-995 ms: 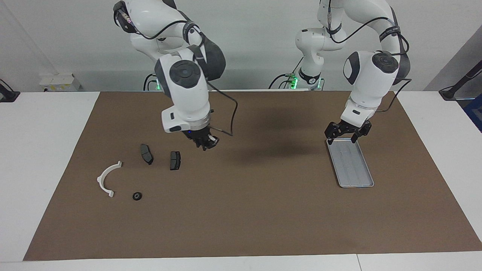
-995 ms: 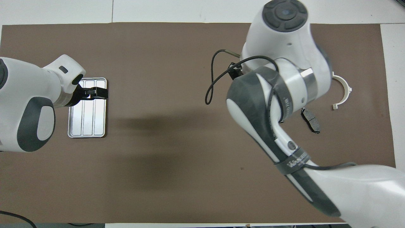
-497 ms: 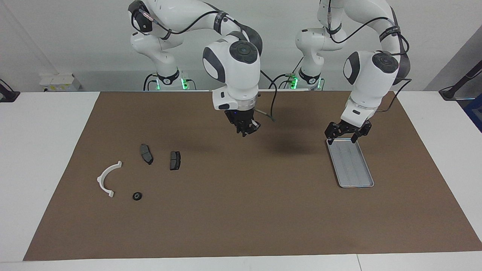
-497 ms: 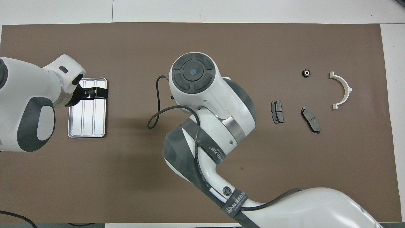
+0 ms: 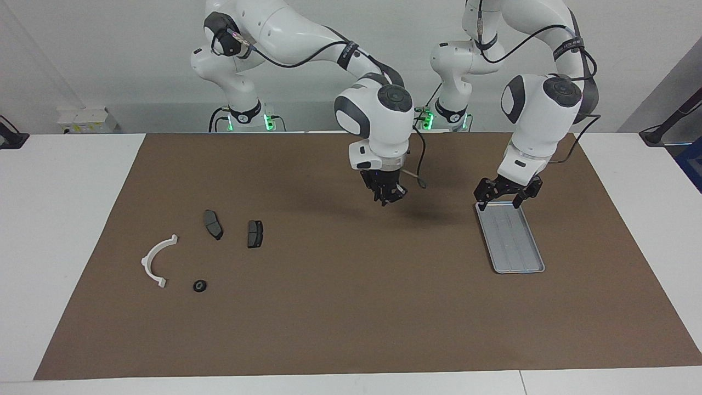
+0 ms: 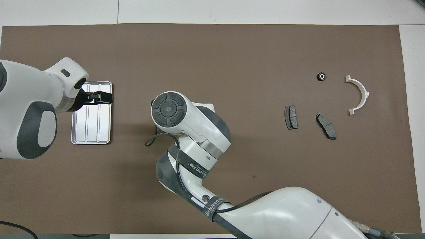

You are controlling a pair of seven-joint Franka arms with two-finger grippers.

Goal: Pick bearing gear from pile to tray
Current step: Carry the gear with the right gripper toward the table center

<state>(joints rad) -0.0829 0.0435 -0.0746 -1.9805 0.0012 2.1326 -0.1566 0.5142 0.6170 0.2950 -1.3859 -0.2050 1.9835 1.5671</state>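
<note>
The pile lies toward the right arm's end of the table: a white curved arc [image 5: 147, 258] [image 6: 365, 93], two dark grey plates [image 5: 213, 224] [image 5: 255, 233] and one small black round piece [image 5: 199, 286] [image 6: 321, 76]. The silver ribbed tray [image 5: 513, 241] [image 6: 91, 126] lies toward the left arm's end. My right gripper [image 5: 386, 197] is in the air over the mat between pile and tray, fingers slightly apart; anything between them is too small to see. The overhead view hides it under its own wrist. My left gripper [image 5: 498, 203] [image 6: 99, 97] waits open over the tray.
A brown mat [image 5: 351, 307] covers most of the white table [image 5: 66, 219]. A black cable loop [image 5: 418, 178] hangs from the right wrist. The tray holds nothing that I can see.
My right arm has swung from beside the two grey plates across the mat toward the tray, fingers slightly apart throughout. The left arm and the parts on the mat have not moved.
</note>
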